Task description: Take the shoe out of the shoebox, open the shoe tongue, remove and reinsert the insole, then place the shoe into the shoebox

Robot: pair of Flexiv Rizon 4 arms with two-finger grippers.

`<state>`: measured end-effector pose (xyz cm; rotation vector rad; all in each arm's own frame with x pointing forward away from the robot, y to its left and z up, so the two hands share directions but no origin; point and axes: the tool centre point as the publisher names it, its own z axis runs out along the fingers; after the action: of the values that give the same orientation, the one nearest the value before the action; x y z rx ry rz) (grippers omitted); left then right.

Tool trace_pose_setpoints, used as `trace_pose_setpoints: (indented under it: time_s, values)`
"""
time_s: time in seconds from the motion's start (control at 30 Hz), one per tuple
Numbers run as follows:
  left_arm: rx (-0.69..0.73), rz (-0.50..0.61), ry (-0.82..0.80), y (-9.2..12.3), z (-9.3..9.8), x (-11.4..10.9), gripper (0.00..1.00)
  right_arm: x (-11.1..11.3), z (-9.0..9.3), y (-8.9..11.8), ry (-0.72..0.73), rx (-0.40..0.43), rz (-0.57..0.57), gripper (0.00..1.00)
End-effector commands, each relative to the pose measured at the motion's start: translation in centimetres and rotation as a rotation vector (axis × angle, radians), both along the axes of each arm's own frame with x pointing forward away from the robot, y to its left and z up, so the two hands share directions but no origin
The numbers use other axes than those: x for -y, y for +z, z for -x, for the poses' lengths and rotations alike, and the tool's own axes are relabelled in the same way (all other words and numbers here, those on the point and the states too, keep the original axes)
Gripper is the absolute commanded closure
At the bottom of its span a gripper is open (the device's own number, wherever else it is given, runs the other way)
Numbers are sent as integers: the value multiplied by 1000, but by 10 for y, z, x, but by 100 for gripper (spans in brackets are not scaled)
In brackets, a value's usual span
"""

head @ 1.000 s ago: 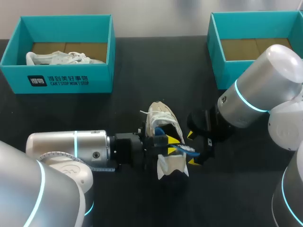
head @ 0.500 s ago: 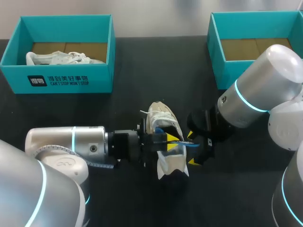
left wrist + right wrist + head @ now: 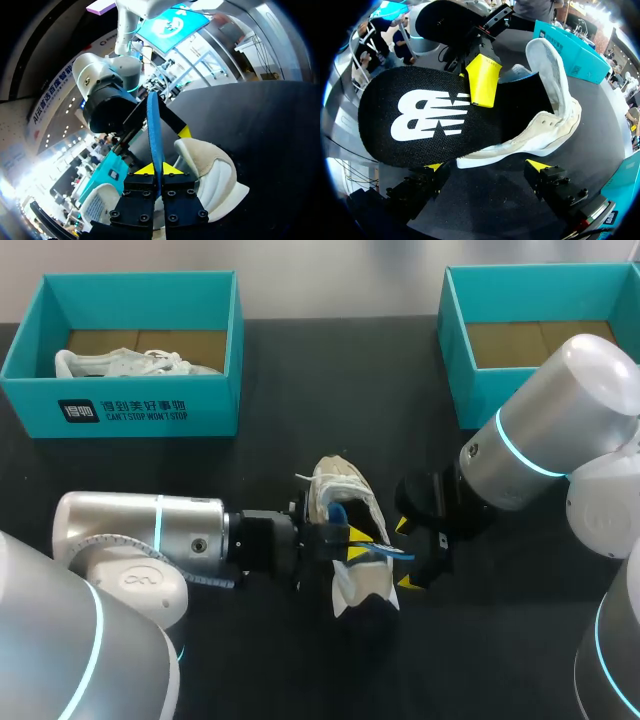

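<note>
Mid-table, the left gripper (image 3: 352,545) is pinched tight on the insole (image 3: 155,125) jutting from the white shoe (image 3: 345,502), the right gripper (image 3: 405,554) is spread wide at the shoe's 3 o'clock, the teal shoebox (image 3: 120,412) at 10 o'clock holds another shoe (image 3: 130,363), and the second shoebox (image 3: 458,360) at 2 o'clock shows its cardboard floor.

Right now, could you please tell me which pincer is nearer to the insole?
Left. The left pincer is shut on the insole; the right pincer stands open at its free end.
</note>
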<state>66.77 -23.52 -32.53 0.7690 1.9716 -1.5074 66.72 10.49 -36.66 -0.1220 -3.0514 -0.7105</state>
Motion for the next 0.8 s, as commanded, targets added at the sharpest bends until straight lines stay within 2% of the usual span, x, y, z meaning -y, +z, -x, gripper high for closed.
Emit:
trace_pose_setpoints:
  time_s: [0.03,0.1,0.2,0.37,0.6,0.8]
  values:
    - [-6,-7,-4,-1,0,3,100,0,1,0,-1,2,1,0]
    - [1,-7,-10,0,2,2,69,0,1,0,-1,2,1,0]
    - [14,-9,-13,3,3,0,54,0,1,0,-1,2,1,0]
    - [36,-17,-19,10,3,-4,51,0,1,0,-1,2,1,0]
    - [45,-40,-9,13,-5,-11,41,0,1,0,-1,2,1,0]
    - [48,-67,-16,16,-14,-8,44,0,1,0,-1,2,1,0]
